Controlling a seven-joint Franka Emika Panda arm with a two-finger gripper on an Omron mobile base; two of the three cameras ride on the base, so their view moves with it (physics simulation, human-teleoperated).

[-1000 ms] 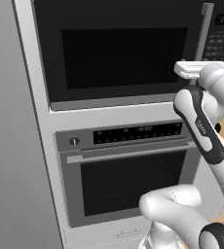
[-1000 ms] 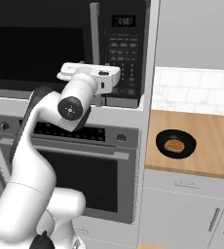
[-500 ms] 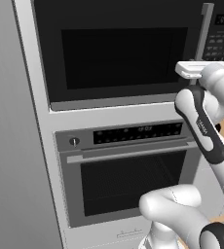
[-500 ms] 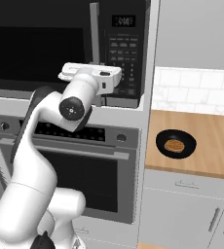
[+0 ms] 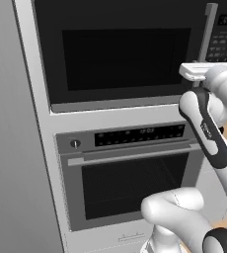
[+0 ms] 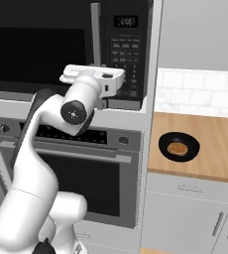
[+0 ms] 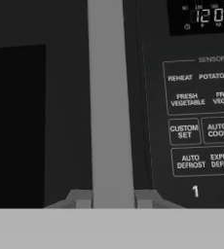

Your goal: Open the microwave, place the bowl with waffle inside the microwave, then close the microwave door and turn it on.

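The microwave (image 5: 130,54) sits built into the tall cabinet above the steel-fronted oven (image 5: 135,178), and the microwave door (image 7: 41,107) is shut, its dark glass window flush with the frame. The tall silver bar handle (image 7: 109,97) runs vertically along the door's right edge, just beside the keypad panel (image 7: 196,121) with its lit display. In the hand view the handle rises straight up the middle of the picture, with the two finger tips (image 7: 82,200) showing low on either side of it, so the gripper (image 7: 113,200) appears to straddle the bar; the fingers stand apart, and whether they touch the metal cannot be told. From the right base view the gripper's white hand is visible at the end of the arm, close against the lower part of the handle (image 6: 95,34). The handle looks rigid and smooth, so a firm squeeze across its narrow width is the likely way to hold it, and the door will probably swing stiffly on a hinge at its left edge, asking for a pull along an arc rather than straight back. The bowl (image 6: 179,147) rests on the wooden counter (image 6: 220,154) to the right, well apart from the microwave, with the waffle (image 6: 177,148) lying flat inside it; it looks light, shallow and rigid, best taken by its rim.
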